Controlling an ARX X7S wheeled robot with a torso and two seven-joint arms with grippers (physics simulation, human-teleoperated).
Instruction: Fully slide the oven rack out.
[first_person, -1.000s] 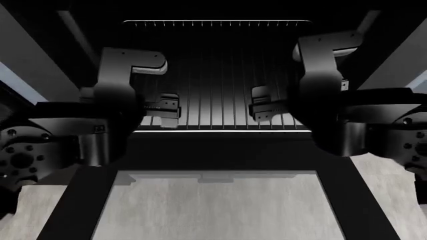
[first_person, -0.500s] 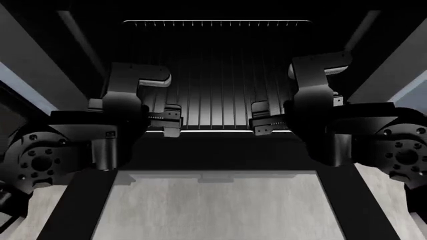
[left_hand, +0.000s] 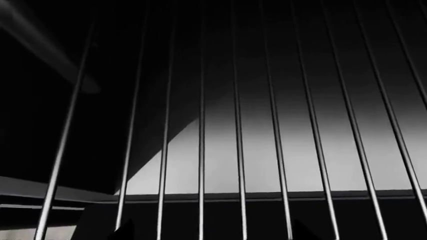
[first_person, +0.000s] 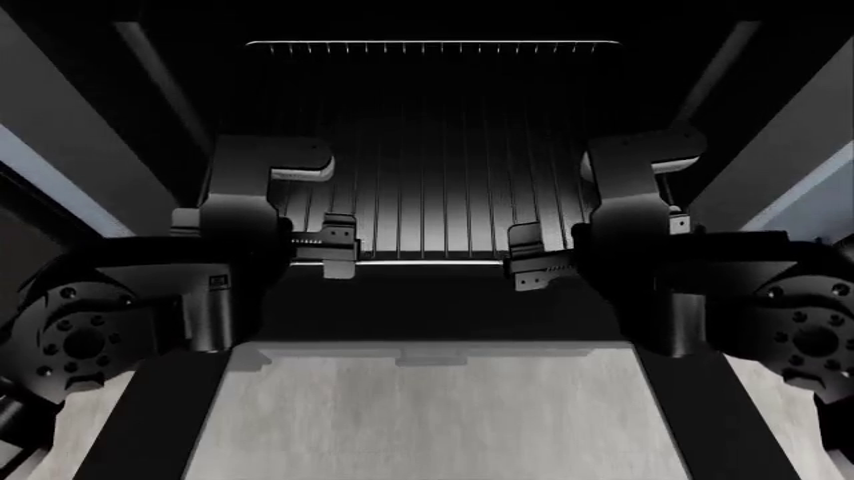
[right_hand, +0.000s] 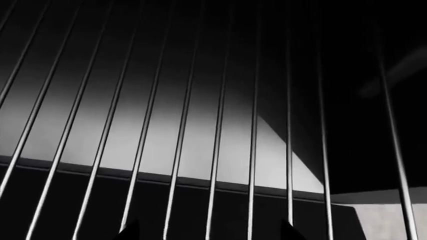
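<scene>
Left gripper (first_person: 336, 247): it sits at the front rail of the oven rack (first_person: 430, 190), near the rail's left end, about 9 o'clock from the middle of the head view. Its dark fingers (first_person: 340, 229) are around the rail, one above and one below, but how tightly they close I cannot tell.
Right gripper (first_person: 537, 258): it is at the same rail, more to the right, about 3 o'clock from the middle. The fingers (first_person: 527, 240) also stand at the rail; a real grasp is not clear to see.
Oven rack: a flat grid of thin silver wires inside the dark oven, its bright front rail just behind the oven opening, its back rail far at 12 o'clock.
Wrist views: the left one shows the wires (left_hand: 238, 150) very close; the right one the same (right_hand: 180, 140).
Oven door (first_person: 427, 415): it lies open and flat at 6 o'clock, with a grey glass panel.
</scene>
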